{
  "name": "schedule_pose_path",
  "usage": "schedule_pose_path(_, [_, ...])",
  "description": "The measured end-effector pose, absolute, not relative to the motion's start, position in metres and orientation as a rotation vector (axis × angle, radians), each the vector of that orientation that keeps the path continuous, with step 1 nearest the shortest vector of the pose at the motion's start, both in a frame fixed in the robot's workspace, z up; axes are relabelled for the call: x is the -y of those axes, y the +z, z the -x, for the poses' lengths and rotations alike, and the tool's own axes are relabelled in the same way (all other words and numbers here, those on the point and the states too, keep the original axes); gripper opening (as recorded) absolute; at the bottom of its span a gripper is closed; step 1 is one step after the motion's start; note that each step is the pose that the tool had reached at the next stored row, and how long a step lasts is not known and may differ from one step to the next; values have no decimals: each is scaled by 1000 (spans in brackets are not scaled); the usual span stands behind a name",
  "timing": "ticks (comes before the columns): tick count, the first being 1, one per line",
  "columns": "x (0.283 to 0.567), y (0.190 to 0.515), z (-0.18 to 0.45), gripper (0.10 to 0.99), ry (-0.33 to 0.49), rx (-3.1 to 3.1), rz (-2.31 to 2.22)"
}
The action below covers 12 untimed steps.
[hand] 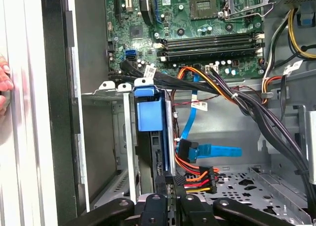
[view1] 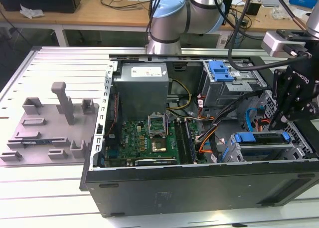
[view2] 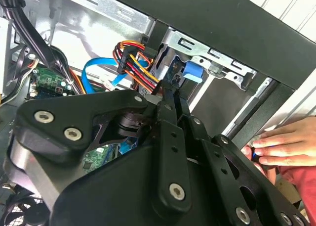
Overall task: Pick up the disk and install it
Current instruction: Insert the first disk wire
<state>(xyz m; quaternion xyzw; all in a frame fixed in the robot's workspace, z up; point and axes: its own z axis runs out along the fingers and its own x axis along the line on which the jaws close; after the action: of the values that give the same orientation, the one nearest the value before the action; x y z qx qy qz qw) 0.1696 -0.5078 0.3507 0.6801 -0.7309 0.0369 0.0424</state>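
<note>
Open computer case [view1: 199, 188] lies on its side on the slatted metal table [view1: 45, 198], filling the frame from centre out to 3 o'clock in the exterior view. Grey fixture plate [view1: 47, 125] with upright pegs sits at 9 o'clock, right beside the case. Inside the case: grey power supply [view1: 142, 86] at 12 o'clock, green motherboard [view1: 149, 138] just below it, upper drive cage with a blue latch [view1: 221, 71] at 1 o'clock. The arm [view1: 172, 18] enters from 12 o'clock; its black gripper [view1: 281, 118] hangs over the case at 3 o'clock, above the lower drive bay. The disk [view1: 261, 143], edged by its blue bracket, sits in that bay at 4 o'clock; in the first wrist view the disk [hand: 150, 137] stands on edge in the metal cage, just beside the orange and blue cables [hand: 197, 157]. Gripper [hand: 168, 189] fingers are drawn narrow, close together, tips at the disk's edge; whether they grip it I cannot tell. A person's hand [view2: 284, 144] is out beyond the case's outer wall.
</note>
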Motion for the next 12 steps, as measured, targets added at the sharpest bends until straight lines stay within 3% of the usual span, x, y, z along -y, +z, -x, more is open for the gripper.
schedule_pose_path(12, [513, 349, -169, 165, 114, 2238, -2078])
